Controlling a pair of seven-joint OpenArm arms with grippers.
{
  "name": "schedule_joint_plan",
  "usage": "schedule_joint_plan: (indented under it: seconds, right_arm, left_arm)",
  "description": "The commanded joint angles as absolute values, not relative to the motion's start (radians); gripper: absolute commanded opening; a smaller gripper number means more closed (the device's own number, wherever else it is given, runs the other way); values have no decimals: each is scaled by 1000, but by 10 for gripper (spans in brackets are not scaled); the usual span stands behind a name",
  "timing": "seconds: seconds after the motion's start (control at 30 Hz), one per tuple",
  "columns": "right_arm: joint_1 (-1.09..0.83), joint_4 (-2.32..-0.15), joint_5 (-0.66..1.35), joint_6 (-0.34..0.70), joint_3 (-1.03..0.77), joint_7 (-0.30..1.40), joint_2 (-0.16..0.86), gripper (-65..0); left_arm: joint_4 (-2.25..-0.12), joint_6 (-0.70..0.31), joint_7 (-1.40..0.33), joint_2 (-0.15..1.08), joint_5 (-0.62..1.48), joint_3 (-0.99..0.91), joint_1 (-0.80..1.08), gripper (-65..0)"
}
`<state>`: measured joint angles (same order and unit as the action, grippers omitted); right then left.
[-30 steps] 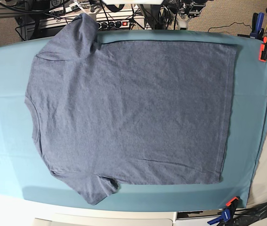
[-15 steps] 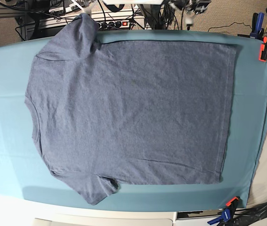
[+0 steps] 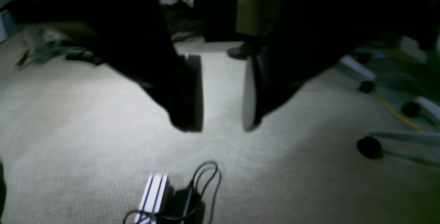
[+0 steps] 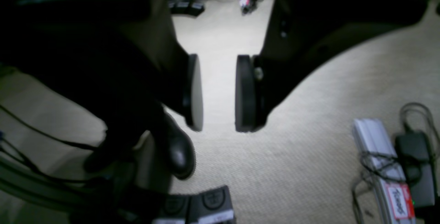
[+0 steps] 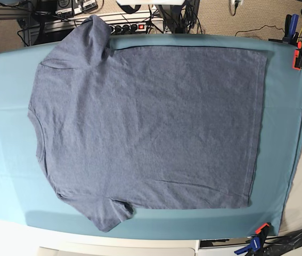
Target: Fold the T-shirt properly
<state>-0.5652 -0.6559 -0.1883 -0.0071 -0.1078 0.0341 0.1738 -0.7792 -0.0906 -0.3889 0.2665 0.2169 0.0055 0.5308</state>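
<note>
the t-shirt (image 5: 145,128) lies flat and plain side up on the teal cloth (image 5: 7,133) over the desk, long axis running across the base view: collar at that view's left, hem at its right, one sleeve at the far edge, one at the near edge. my left gripper (image 3: 222,93) and right gripper (image 4: 219,93) both hang with pads parted and empty, over carpet (image 3: 86,131), off the desk. only a bit of each arm shows at the far edge of the base view, so i cannot tell which is nearer. orange clamps (image 5: 299,55) sit at the cloth's corners, clear of the shirt.
</note>
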Motion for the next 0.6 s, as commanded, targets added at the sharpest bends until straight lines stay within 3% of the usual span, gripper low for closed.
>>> schedule_joint_plan:
  seconds: [0.0, 0.3, 0.57]
  right_arm:
    - [-613, -702, -188, -19, -108, 25, 201, -478]
    - [-924, -1159, -249, -40, 7, 7, 360, -478]
    - [-1120, -1471, -308, -62, 7, 7, 381, -478]
  left_arm:
    - [-838, -95, -385, 298, 218, 4, 575, -466]
    - [-1309, -94, -426, 470, 118, 4, 841, -466]
    - [-1586, -88, -481, 540, 9, 4, 995, -465]
